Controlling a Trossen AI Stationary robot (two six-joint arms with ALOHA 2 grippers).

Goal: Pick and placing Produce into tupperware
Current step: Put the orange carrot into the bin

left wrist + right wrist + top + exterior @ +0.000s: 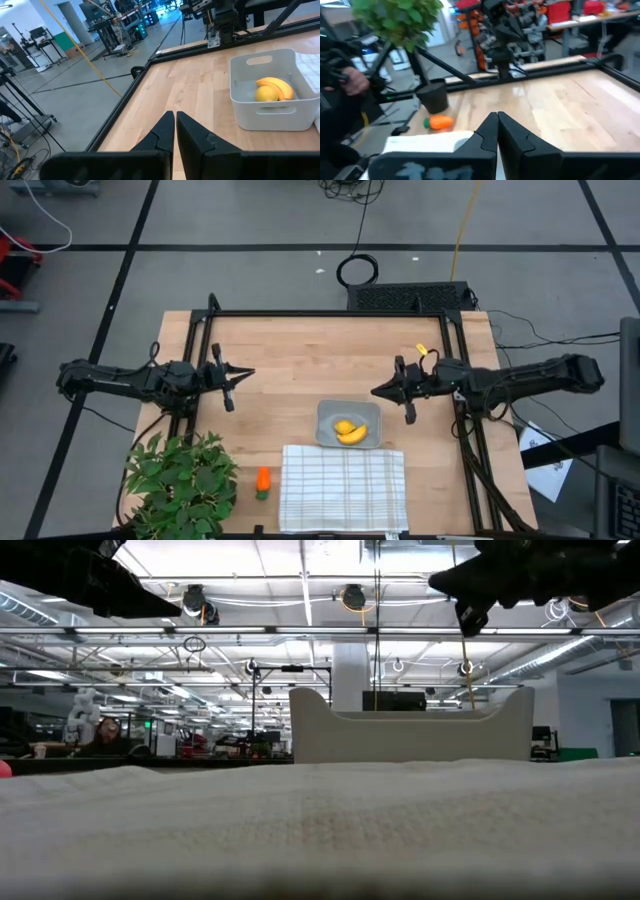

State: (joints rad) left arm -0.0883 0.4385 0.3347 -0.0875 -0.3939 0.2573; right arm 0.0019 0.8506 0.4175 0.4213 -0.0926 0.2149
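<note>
With both sets of fingers pressed together and empty, our left gripper [243, 373] and right gripper [380, 391] hover above bare wood on either side of the tupperware [327, 425]. It already holds the banana [352, 435] and lemon [344, 427]. Only the carrot [262, 481] remains, we judge, lying between the plant [180, 480] and checked cloth [343, 488] near the table's front edge, a tighter spot than the open middle.

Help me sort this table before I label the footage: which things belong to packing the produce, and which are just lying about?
Part of the job:
- banana, in the tupperware
- lemon, also in it
- carrot, on the table between plant and cloth

Lying about:
- leafy plant
- white checked cloth
</note>
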